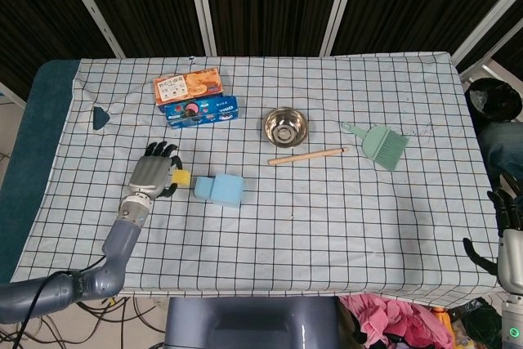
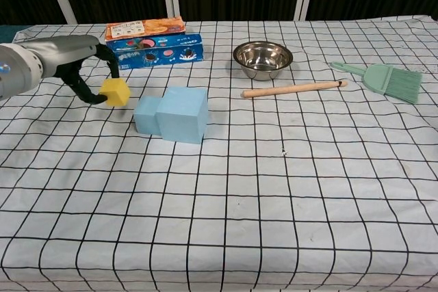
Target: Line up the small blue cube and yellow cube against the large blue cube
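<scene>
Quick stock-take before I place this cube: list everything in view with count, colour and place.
yellow cube: 1, yellow, held above the cloth just left of the blue cubes
small blue cube: 1, light blue, touching the large cube's left side
large blue cube: 1, light blue, centre-left
snack boxes: 2, orange on blue, far left
bowl: 1, steel, far centre
wooden stick: 1, tan, in front of the bowl
brush: 1, green, far right
table: 1, white checked cloth
left hand: grips the yellow cube
right hand: at the table's right edge, off the cloth
</scene>
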`<state>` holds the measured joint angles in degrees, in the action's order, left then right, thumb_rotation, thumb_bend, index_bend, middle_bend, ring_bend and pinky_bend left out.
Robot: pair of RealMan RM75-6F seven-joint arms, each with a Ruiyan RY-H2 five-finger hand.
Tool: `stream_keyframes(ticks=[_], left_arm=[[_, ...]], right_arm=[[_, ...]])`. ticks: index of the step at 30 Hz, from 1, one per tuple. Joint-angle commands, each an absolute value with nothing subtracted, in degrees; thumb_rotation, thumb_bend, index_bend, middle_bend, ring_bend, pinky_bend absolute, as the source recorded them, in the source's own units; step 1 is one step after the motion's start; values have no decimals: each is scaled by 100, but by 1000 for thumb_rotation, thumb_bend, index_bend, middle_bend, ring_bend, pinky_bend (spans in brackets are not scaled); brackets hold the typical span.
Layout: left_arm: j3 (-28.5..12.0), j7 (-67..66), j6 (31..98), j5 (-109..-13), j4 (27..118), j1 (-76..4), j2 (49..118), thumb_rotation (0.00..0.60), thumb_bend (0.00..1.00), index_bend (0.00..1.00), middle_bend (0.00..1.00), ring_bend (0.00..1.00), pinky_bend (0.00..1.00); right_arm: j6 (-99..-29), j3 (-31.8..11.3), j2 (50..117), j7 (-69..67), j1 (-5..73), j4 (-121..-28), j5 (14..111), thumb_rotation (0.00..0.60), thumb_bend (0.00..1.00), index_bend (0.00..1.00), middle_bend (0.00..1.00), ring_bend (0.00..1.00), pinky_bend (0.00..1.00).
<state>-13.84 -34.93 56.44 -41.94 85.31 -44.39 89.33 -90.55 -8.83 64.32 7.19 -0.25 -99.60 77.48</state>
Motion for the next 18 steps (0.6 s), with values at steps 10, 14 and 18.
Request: stream_keyframes(ticks=[10,14,18], left_arm=[[-1274,-3788,5354,-3627,8162,-4820,9208,600,358,434,119,0,0],[-1206,-3886,5393,-3466,8135,-4871,9240,600,358,434,119,0,0],[-1181,-3898,5419,-3364,8087,-4909,9283,600,358,434,119,0,0]], right_arm=[[-9087,-902,6424,683,-38,-9953,7743,600,216,102,66,212,120],[-9083,-901,6425,676,-37,-9952,7743,600,217,102,66,212,120],[-9087,-899,6426,679,-38,-9955,7753,600,216,102,66,212,120]])
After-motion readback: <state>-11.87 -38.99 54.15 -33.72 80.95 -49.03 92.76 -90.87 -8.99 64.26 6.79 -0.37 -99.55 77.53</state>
